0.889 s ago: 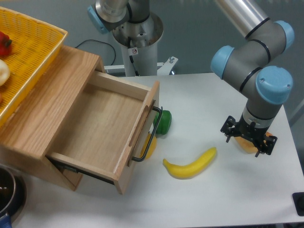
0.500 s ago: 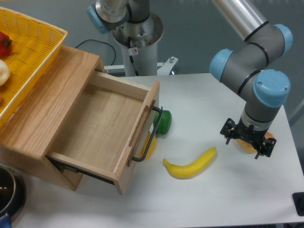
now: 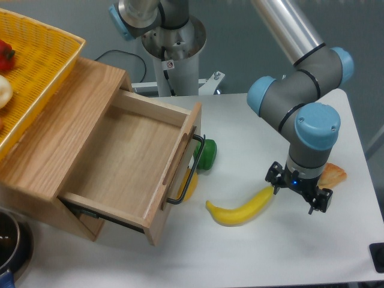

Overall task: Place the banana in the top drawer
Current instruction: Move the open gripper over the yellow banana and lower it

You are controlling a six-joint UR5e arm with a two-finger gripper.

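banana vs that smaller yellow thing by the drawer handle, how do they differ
The banana is long, curved and fully in view; the small yellow thing is stubbier and half hidden behind the drawer front and its handle. The banana lies out on the open table, its right tip by the gripper; the small one sits tucked against the drawer beside a green item. Both are smooth, yellow and resting on the table.

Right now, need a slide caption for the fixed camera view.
UR5e gripper hovers beside the banana on the table, top drawer open and empty.
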